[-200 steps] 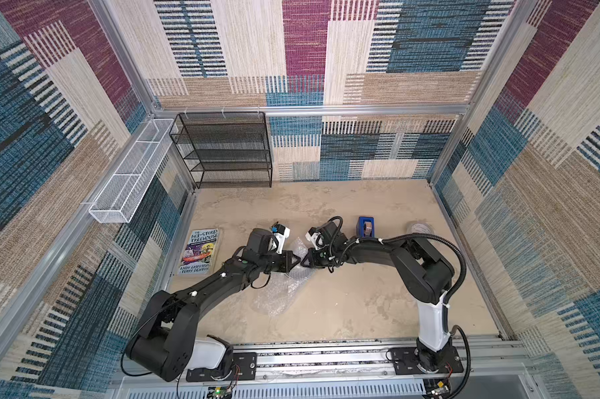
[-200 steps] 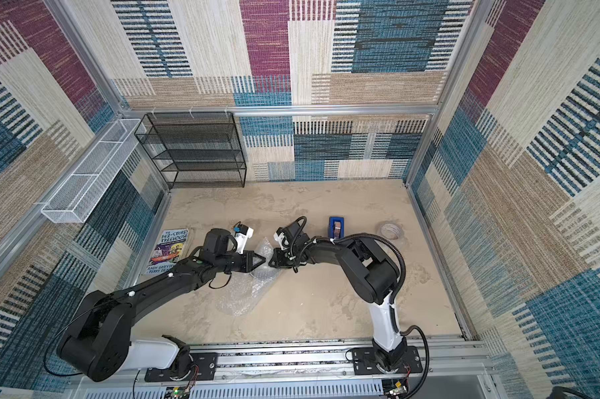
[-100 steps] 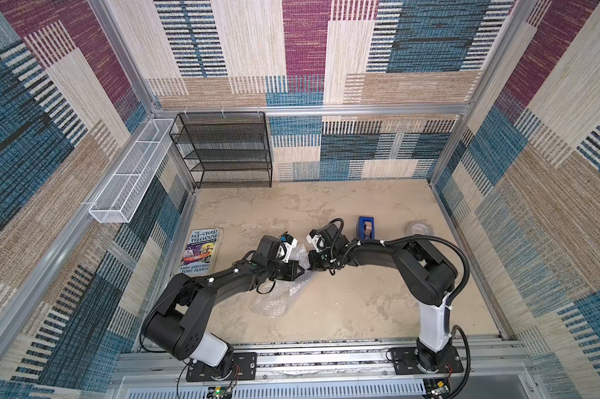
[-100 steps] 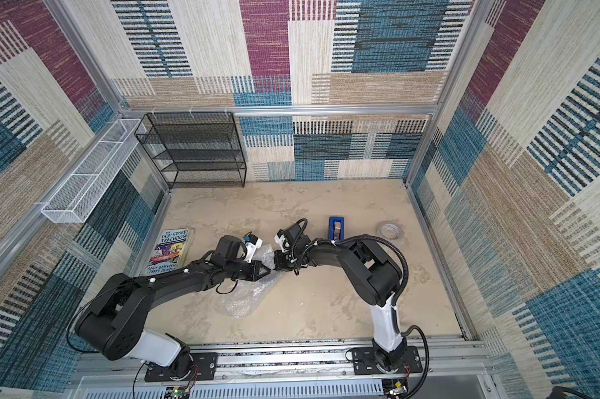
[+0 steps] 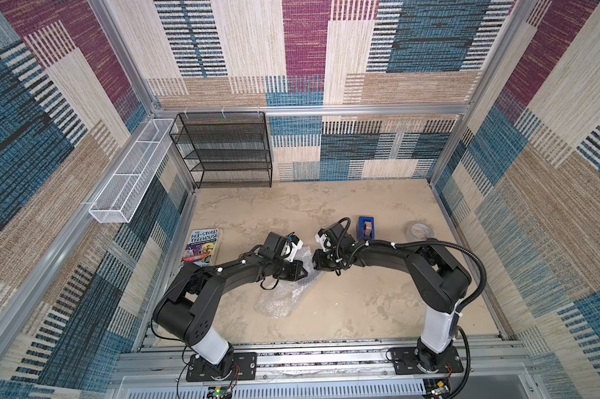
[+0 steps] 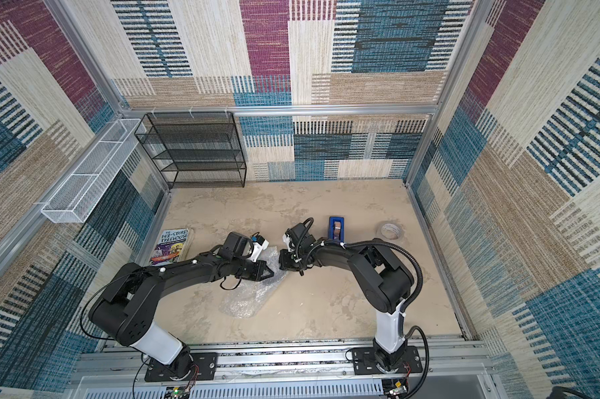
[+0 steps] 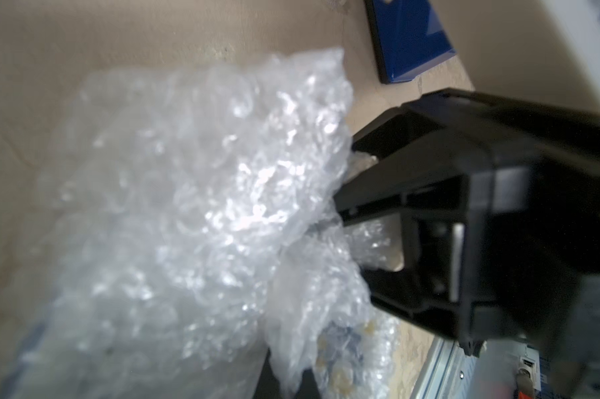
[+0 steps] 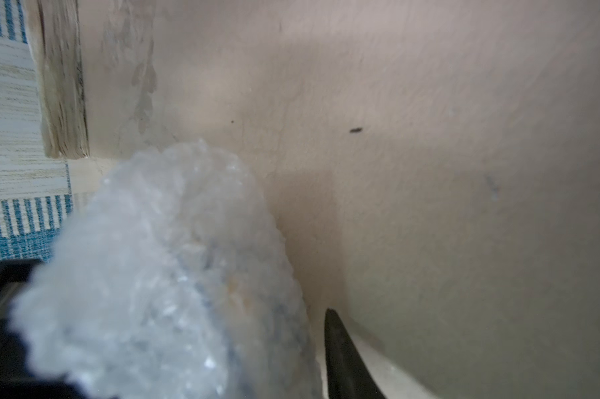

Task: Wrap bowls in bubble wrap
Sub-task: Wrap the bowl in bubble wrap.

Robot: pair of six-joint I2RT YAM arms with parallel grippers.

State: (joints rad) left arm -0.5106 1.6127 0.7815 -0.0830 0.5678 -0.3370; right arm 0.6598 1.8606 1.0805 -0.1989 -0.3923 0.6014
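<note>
Holding the small round ceramic bowl (image 7: 340, 345) is the clear, shiny bubble wrap (image 5: 284, 297), which serves here as its only container. The bowl's blue-and-white pattern with yellow spots shows faintly through the plastic in the left wrist view. In both top views the bowl is hidden. The bundle lies near the middle of the beige tabletop (image 5: 343, 304), its far end raised between the two grippers and its loose tail trailing flat toward the robot's base. A white wire basket (image 5: 129, 179) hangs on the left wall, and a black mesh shelf rack (image 5: 224, 152) stands against the back wall. The left gripper (image 5: 305, 273) has its jaws closed tight, and a fold of the wrap appears pinched at its tips, though the view there is blurred. The right gripper (image 5: 314, 265) faces it with jaws partly apart. The wrapped end sits in the gap between them, and in the right wrist view one dark fingertip (image 8: 340, 345) stands just clear of the plastic. The wrap is crumpled, glossy and bunched thickest around the bowl. A blue rectangular tape dispenser (image 5: 367, 228) and a whitish tape roll (image 5: 419, 230) lie beyond the right arm. A paperback book (image 5: 203, 246) lies by the left wall.
</note>
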